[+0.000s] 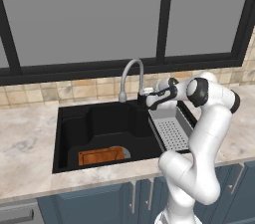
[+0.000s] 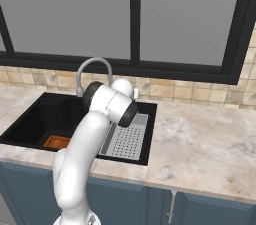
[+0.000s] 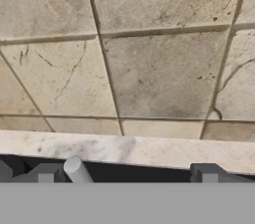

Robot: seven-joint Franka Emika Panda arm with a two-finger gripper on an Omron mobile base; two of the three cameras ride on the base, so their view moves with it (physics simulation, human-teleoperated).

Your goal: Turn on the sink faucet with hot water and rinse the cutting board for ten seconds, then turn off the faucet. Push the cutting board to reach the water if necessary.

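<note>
The sink faucet (image 1: 132,72) arches its grey spout over the back of the black sink (image 1: 74,123). My gripper (image 1: 148,101) is open, right at the faucet's black base, pointing towards the tiled wall. In the hand view my gripper (image 3: 127,173) has a short grey rod (image 3: 74,169) of the faucet standing between the fingertips, close to the left one (image 3: 46,173). The cutting board (image 1: 101,156) lies flat at the sink's front, left of the spout's mouth. It also peeks out beside my arm as the cutting board (image 2: 56,142). The water is out of view.
A grey perforated tray (image 1: 172,131) hangs in the sink's right part, just below my hand. The tiled backsplash (image 3: 159,73) and a dark-framed window (image 1: 164,14) stand close behind the faucet. Marble counter (image 2: 205,139) stretches to the right.
</note>
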